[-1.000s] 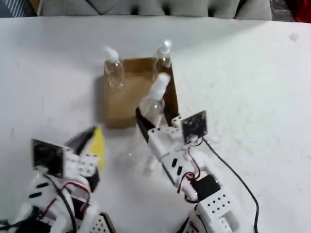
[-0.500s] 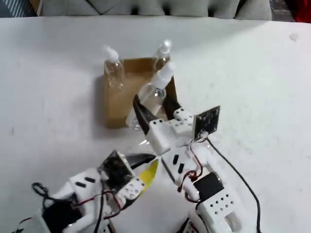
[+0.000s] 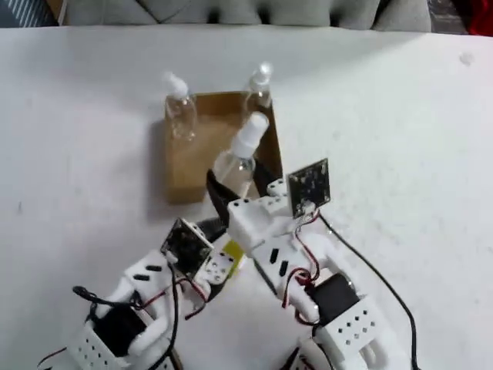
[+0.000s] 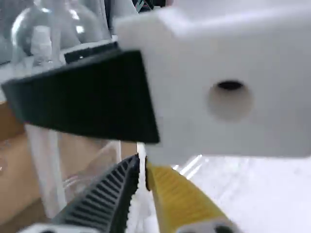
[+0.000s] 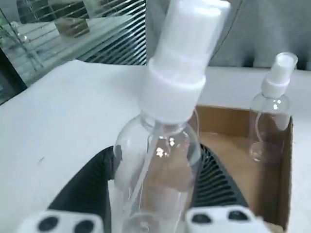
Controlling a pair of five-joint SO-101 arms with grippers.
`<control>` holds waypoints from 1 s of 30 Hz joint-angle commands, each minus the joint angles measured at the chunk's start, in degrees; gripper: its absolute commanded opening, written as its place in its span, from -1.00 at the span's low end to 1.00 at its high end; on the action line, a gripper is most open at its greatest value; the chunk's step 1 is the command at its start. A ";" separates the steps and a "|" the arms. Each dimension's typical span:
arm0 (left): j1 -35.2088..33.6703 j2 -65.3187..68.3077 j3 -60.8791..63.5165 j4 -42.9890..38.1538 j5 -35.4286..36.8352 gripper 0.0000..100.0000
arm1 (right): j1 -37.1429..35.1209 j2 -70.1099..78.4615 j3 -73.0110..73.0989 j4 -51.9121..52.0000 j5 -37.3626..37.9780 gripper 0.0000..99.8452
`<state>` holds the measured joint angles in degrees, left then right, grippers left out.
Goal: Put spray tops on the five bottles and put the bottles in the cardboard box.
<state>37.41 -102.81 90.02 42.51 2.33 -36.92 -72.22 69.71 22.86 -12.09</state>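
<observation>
Bottle (image 5: 158, 160), spray top (image 5: 187, 48) on, is clamped between the right fingers (image 5: 82, 189), cardboard box (image 3: 185, 189) just beyond them; left fingers (image 4: 180, 204), pinched narrow and empty, crowd alongside. A bump there could twist it loose.

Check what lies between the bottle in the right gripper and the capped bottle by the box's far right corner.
Just bare floor of the cardboard box, seen in the right wrist view; nothing stands between the held bottle and the corner bottle.

No readable text or labels anywhere.
</observation>
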 commanded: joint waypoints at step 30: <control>-49.01 -0.75 0.70 3.96 -0.88 -0.95 | 8.31 20.70 -14.51 -3.12 7.12 -0.97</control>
<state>-3.30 -102.81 88.09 53.76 2.15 -29.36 -58.95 62.59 21.27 -5.67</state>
